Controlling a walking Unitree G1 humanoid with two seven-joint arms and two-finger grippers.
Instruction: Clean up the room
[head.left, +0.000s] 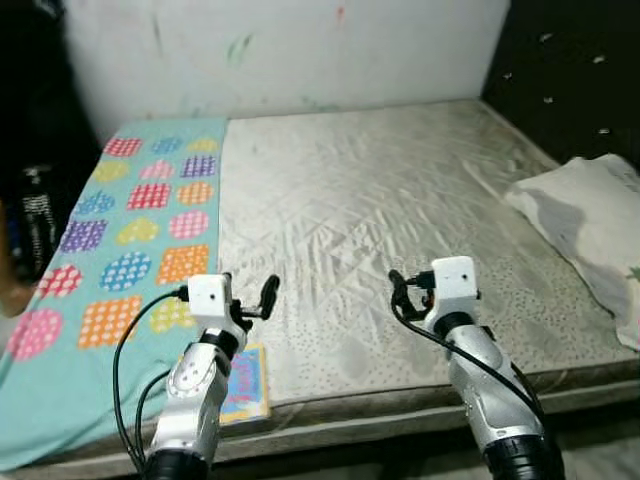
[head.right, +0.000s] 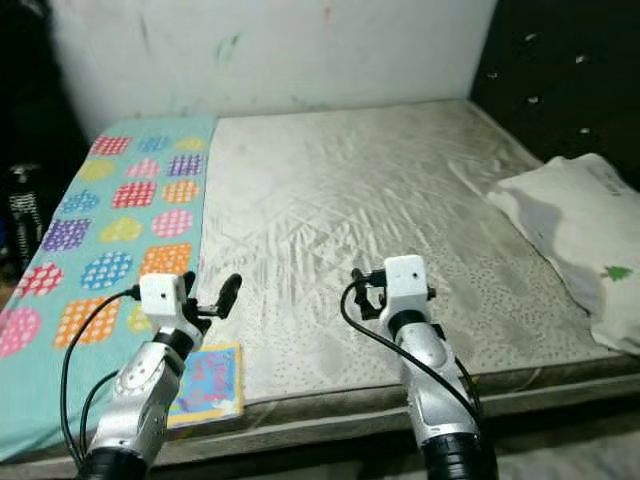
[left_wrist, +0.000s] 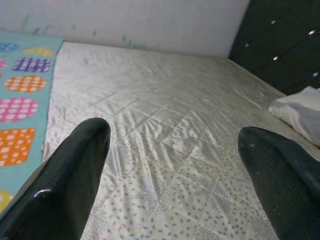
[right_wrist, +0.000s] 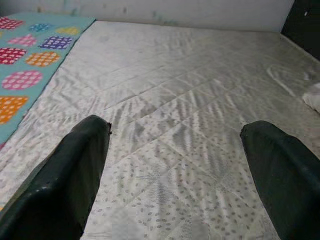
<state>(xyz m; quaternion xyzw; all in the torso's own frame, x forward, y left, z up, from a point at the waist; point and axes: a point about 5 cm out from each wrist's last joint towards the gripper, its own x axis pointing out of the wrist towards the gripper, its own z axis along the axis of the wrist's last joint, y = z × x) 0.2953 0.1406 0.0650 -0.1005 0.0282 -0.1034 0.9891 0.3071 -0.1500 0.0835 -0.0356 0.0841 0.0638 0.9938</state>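
While over mattress (head.left: 400, 200) | left claw (left_wrist: 172, 145) apart, empty | right claw (right_wrist: 175, 145) apart, empty

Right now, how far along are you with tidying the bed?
Nothing looks finished. Both the left gripper and right gripper are open over the mattress, holding nothing. Left to do: the small colourful book lies at the near edge beside the teal dotted blanket, which is spread along one side, and a white pillow sits loose at the far right.

open mattress (head.left: 380, 210) ahead, pillow (head.left: 590, 225) far right
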